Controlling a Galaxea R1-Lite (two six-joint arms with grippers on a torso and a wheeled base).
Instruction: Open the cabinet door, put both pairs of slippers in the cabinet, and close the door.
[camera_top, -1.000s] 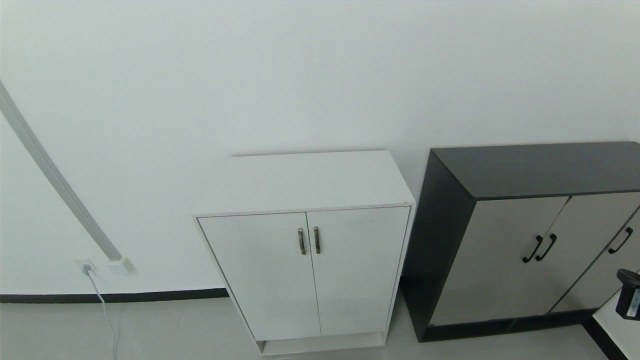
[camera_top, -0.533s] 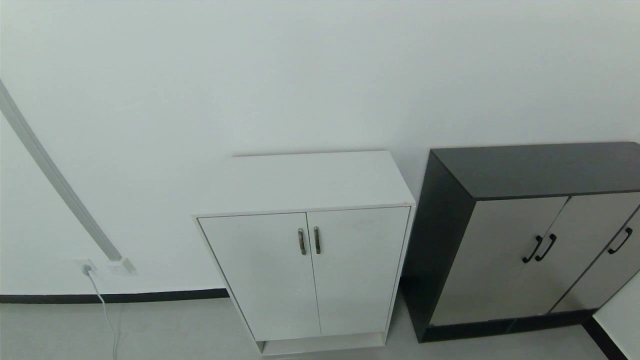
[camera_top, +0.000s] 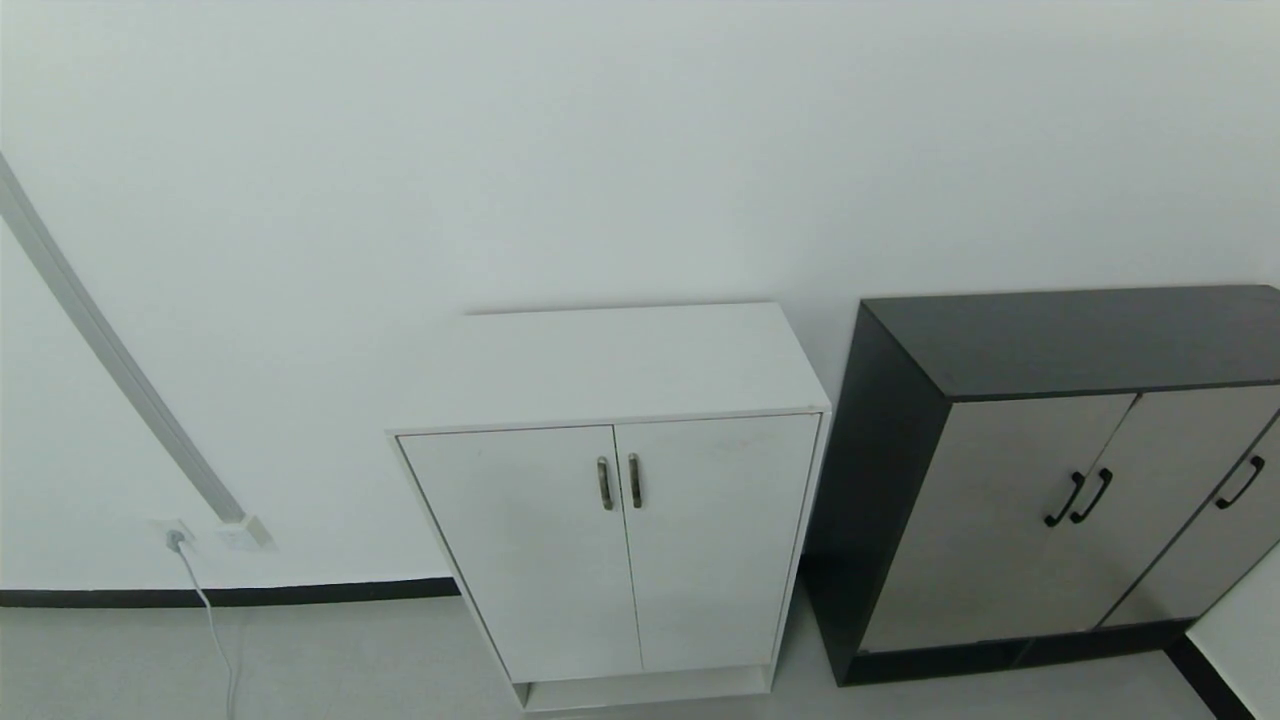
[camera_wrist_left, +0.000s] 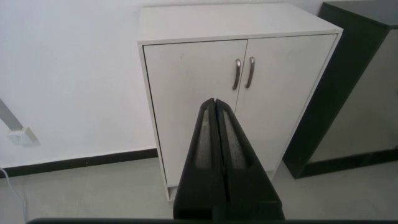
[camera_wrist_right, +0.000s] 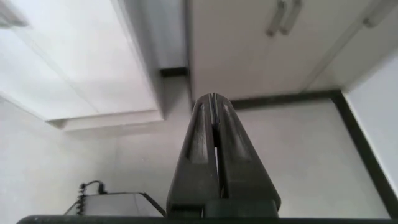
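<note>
- I see the wall (camera_top: 600, 150) behind everything, plain and pale, meeting the floor (camera_top: 350, 660) along a black skirting (camera_top: 230, 593).
- The dark cabinet (camera_top: 880, 480) stands against the wall on the right, with grey doors and black handles, all shut.
- The white cabinet (camera_top: 620, 360), the task's piece, stands against the wall at the middle of my head view, just beside the dark cabinet with a narrow gap between them. It sits upright on the floor.
- Its left door (camera_top: 520, 560) and right door (camera_top: 715, 540) are both closed, meeting at a thin centre seam.
- My left gripper (camera_wrist_left: 214, 102) is clenched on nothing, fingers pressed flat together. It points at the white cabinet's front, well short of it, below the handles.
- My right gripper (camera_wrist_right: 213, 98) is likewise clenched and holds nothing. It hangs over bare floor in front of the dark cabinet's base.
- A grey conduit (camera_top: 110, 350) runs slantwise down the wall on the left.
- Two metal handles (camera_top: 604, 483) stand upright side by side, one on each white door, close to the seam.
- A socket (camera_top: 172, 532) sits low on the wall at the conduit's foot, with a white cable (camera_top: 210, 620) trailing from it to the floor.
</note>
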